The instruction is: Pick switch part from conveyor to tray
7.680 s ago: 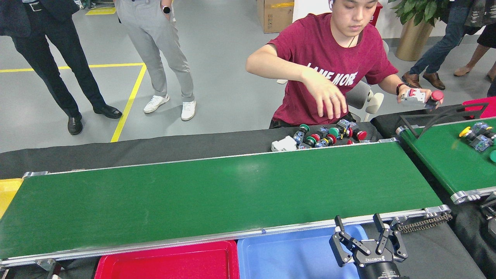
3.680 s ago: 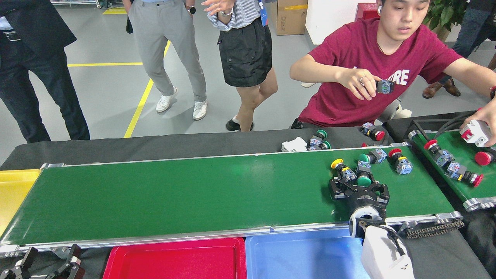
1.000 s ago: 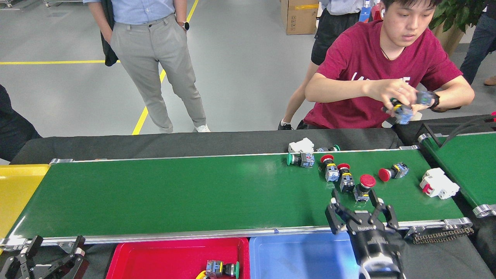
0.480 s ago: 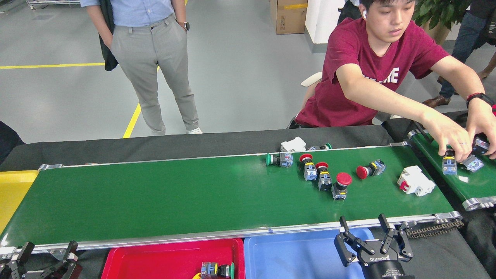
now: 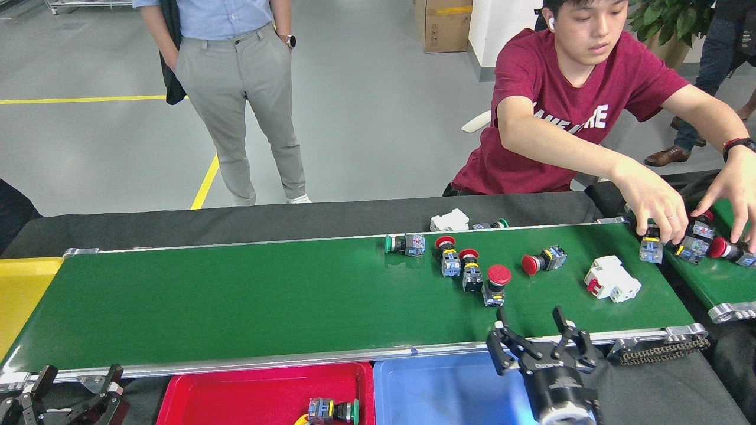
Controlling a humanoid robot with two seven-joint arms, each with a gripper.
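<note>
The conveyor (image 5: 236, 301) carries several switch parts: a green-capped one (image 5: 404, 244), two small red-capped ones (image 5: 449, 257) (image 5: 471, 270), a large red mushroom one (image 5: 495, 283), another red one (image 5: 543, 260) and a white breaker (image 5: 611, 279). My right gripper (image 5: 530, 319) is open and empty, over the belt's near rail, just below the mushroom part. My left gripper (image 5: 80, 378) stands open at the lower left corner, holding nothing. The red tray (image 5: 236, 392) holds a green-capped switch part (image 5: 333, 408). The blue tray (image 5: 449, 389) lies beside it.
A seated person's hands (image 5: 652, 206) handle parts on a smaller green belt (image 5: 709, 283) at far right. A white part (image 5: 449, 221) lies behind the conveyor. A yellow bin (image 5: 18, 295) is at the left end. A person (image 5: 230, 88) stands behind.
The parts have drifted left along the belt. My right gripper has moved from over the blue tray to the belt's near rail, staying open. The person's hands stay at the small belt.
</note>
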